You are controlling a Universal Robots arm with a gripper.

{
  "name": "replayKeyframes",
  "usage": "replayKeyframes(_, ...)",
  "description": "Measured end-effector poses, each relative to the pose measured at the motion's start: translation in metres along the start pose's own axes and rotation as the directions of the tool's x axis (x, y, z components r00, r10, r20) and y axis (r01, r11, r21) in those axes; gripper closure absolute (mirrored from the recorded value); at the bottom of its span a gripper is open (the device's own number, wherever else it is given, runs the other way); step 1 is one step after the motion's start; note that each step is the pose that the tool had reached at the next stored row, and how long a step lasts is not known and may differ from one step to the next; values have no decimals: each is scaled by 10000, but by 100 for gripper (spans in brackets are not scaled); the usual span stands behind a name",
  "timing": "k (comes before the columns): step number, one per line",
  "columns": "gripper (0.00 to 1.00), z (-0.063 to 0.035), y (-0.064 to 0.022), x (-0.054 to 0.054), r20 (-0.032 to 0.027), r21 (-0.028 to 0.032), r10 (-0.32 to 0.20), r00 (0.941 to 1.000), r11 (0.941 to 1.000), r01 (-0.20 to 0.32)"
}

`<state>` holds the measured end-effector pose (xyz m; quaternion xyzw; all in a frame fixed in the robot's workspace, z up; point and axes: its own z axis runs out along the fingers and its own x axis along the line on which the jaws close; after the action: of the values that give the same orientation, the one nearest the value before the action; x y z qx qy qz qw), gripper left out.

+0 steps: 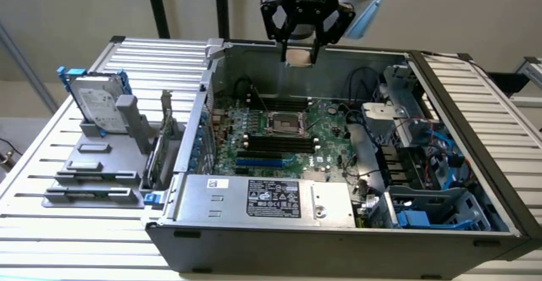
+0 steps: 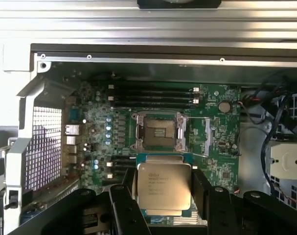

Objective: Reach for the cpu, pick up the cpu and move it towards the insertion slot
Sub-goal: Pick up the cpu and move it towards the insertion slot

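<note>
Currently: my gripper (image 1: 301,56) clamped on the cpu (image 2: 164,185), held high over the case's far wall. Step: carrying. Insertion slot (image 1: 285,123) lies below, nearer; lowering demands square alignment.

the gripper (image 1: 303,58) held the cpu (image 1: 299,55) in open air above the case's rear wall (image 1: 356,58). the insertion slot (image 1: 285,123) lay uncovered; memory slots (image 1: 280,143) bordered it at 6 o'clock, cables (image 1: 362,78) at 2 o'clock.
</note>
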<state>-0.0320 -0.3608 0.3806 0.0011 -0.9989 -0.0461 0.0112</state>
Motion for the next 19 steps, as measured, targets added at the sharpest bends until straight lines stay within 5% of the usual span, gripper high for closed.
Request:
replayKeyframes(6,45,77,112,-5,5,1,65,10000,10000,-65)
replayKeyframes(19,45,137,197,4,19,-2,155,9999,9999,-155)
